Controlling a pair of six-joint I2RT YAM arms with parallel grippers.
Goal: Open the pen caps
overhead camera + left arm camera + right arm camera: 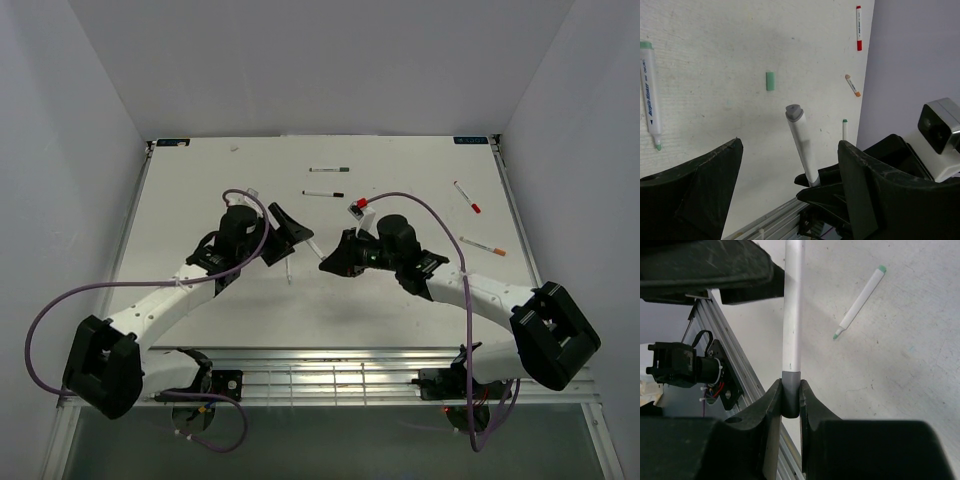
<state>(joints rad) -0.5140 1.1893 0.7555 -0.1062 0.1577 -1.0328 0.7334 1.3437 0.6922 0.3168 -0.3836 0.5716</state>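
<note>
Right wrist shows our right gripper (pixel 790 394) pinching only the grey end (pixel 790 381) of the thin white pen (pixel 793 315); with the left gripper (pixel 789 150) wide, it may swivel.

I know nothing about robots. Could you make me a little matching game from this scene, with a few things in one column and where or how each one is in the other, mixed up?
Things:
1. left gripper
2. right gripper
3. green cap
4. red-ended pen

Place or state:
A. shut on the grey end of a white pen
B. lying loose, on no pen
C. open wide
D. lying near the right edge of the table

Pairs: 1-C, 2-A, 3-B, 4-D.
</note>
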